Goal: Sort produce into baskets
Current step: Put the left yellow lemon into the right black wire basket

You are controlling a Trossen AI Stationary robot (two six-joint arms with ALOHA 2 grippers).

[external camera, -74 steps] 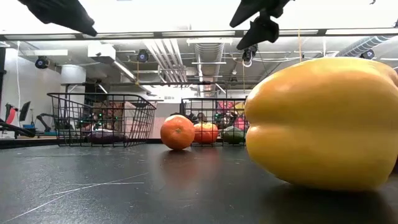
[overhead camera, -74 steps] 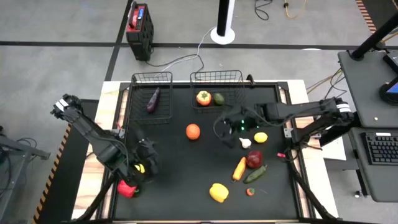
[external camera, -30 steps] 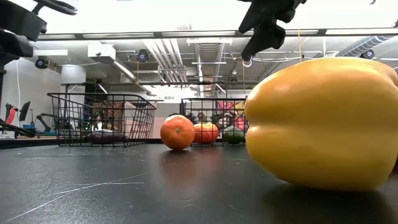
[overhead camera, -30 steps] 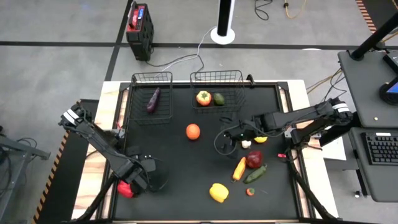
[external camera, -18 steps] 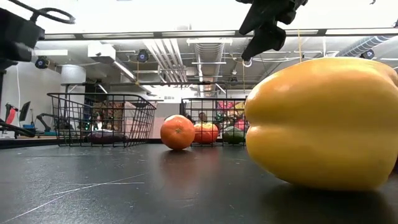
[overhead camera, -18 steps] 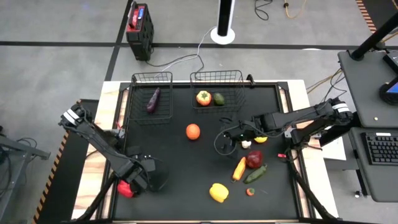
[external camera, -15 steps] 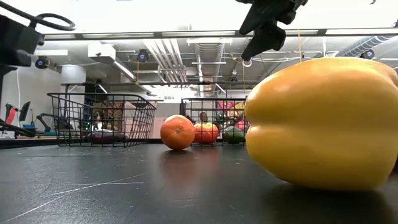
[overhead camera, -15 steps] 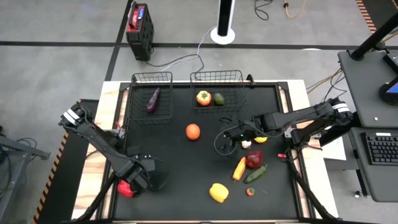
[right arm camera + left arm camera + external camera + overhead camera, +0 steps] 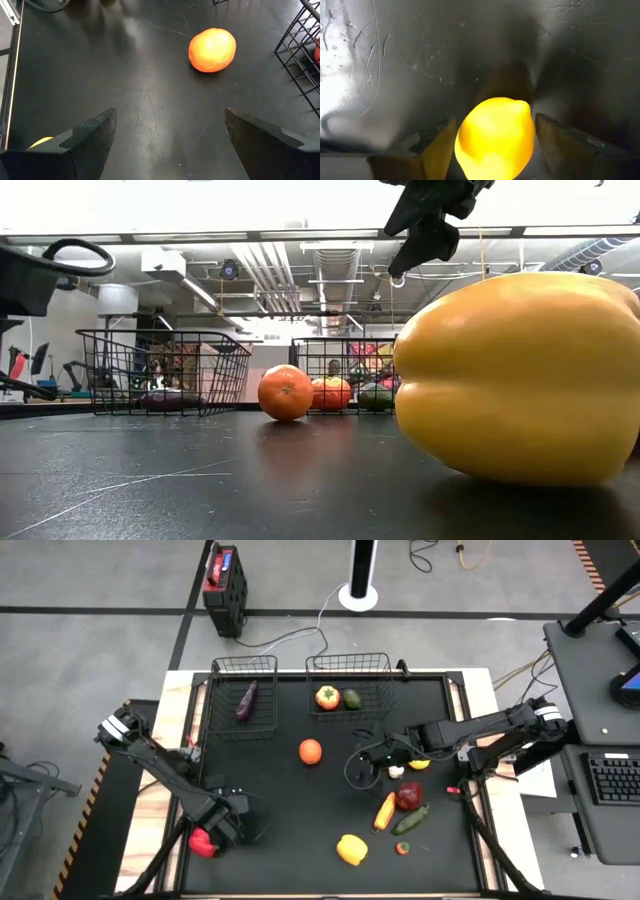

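At the table's near left my left gripper (image 9: 228, 827) points down over a yellow lemon (image 9: 495, 137) that lies on the black table top. Its two fingers (image 9: 432, 150) stand open, one close on each side of the lemon. My right gripper (image 9: 365, 762) hangs open above the table's middle right with nothing between its fingers; an orange (image 9: 212, 49) lies ahead of it. A narrow wire basket (image 9: 245, 668) at the far edge holds a purple eggplant (image 9: 246, 700). The wider basket (image 9: 348, 662) holds a tomato-like fruit (image 9: 327, 697) and an avocado (image 9: 352, 698). My left gripper comes at the lemon from above, with a finger beside each of its two sides (image 9: 462, 145). The lemon rests on the table. Whether the fingers touch it, I cannot tell.
A red pepper (image 9: 203, 841) lies just left of my left gripper. On the right lie garlic (image 9: 396, 771), a second lemon (image 9: 419, 763), a dark red piece (image 9: 409, 796), a carrot (image 9: 385, 811) and a cucumber (image 9: 410, 820). A yellow pepper (image 9: 351, 849) sits near the front edge.
My left gripper has moved toward the front and down over the lemon at the near left, turning as it went. The lemon has stayed where it was.
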